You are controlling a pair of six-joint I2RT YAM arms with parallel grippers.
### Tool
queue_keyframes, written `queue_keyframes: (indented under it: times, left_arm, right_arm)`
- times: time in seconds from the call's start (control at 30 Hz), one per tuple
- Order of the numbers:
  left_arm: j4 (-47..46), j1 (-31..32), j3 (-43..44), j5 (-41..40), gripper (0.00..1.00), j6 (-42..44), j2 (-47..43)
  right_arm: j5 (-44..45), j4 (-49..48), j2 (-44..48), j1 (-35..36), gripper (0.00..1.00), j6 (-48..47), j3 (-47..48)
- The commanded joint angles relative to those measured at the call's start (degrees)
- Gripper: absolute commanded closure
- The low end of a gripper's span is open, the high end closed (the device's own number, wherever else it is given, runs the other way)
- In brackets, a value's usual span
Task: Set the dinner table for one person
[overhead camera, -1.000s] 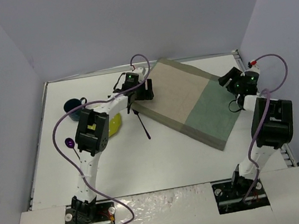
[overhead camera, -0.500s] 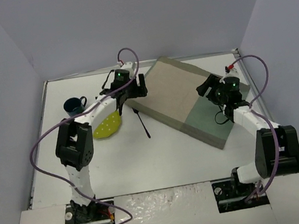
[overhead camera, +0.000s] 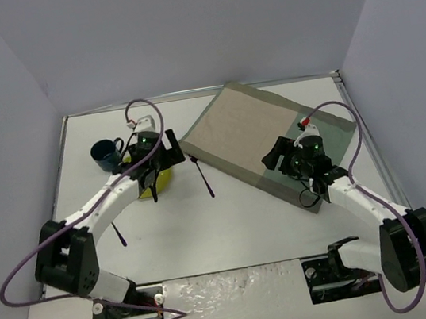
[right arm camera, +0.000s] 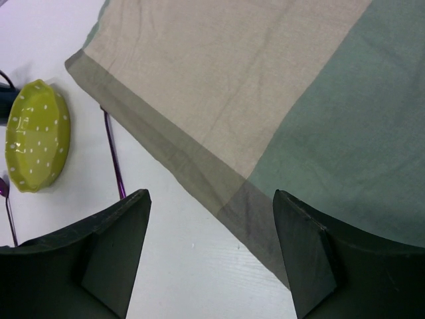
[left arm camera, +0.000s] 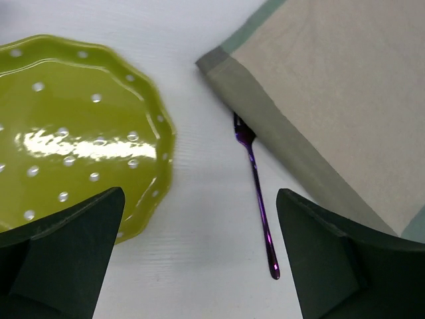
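While both arms reach over dinner table [overhead camera: 230, 221], which spans whole floor of walled cell, we see left gripper [left arm camera: 199, 196] hovering with fingers wide apart, empty, above gap between green plate [left arm camera: 73, 139] and purple fork [left arm camera: 255, 186]. Right gripper [right arm camera: 209, 199] likewise spread, holding nothing, over near-left edge of placemat [overhead camera: 265, 132]. Placemat lies skewed, far right on table. Fork head just beside placemat edge. Dark mug [overhead camera: 104, 152] far left, beyond plate.
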State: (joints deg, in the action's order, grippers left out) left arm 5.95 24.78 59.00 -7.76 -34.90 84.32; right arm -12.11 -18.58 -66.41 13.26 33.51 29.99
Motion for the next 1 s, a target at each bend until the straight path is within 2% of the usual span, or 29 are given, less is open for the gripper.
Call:
queue_keyframes:
  times: [0.0,0.17,0.3,0.47,0.53,0.67,0.8,0.97]
  left_arm:
    - [3.1,-5.9,-8.0,-7.3,0.03,-7.9,-14.1]
    - [6.6,-13.2,-14.8,-7.0,0.03,-11.3,-20.2]
    - [5.5,-16.3,-16.3,-5.0,0.03,-12.7,-18.6]
    - [0.1,-17.1,-14.9,-0.2,0.04,-12.3,-15.6]
    - [-2.9,-15.9,-12.5,3.8,0.09,-10.4,-13.4]
    - [-7.2,-12.1,-8.6,7.1,0.19,-8.7,-9.3]
    - [-9.9,-5.8,-4.7,7.4,0.33,-6.9,-4.4]
    - [-9.1,4.1,2.0,3.6,0.45,-3.0,5.7]
  right_arm:
    - [2.7,-0.8,4.0,2.6,0.27,-1.4,-0.1]
    - [4.6,-0.4,3.7,5.0,0.18,-3.2,1.2]
    - [6.2,-3.1,5.9,6.1,0.15,-4.0,0.2]
    - [1.5,-11.0,4.3,6.2,0.17,-2.1,-1.6]
    - [0.1,-13.7,1.2,6.3,0.23,0.0,-2.2]
    - [-1.5,-19.4,-1.7,6.2,0.27,3.6,-5.4]
    - [-1.3,-20.2,-2.7,6.3,0.30,3.7,-6.9]
    - [-0.4,-18.2,-0.8,6.2,0.30,2.5,-7.3]
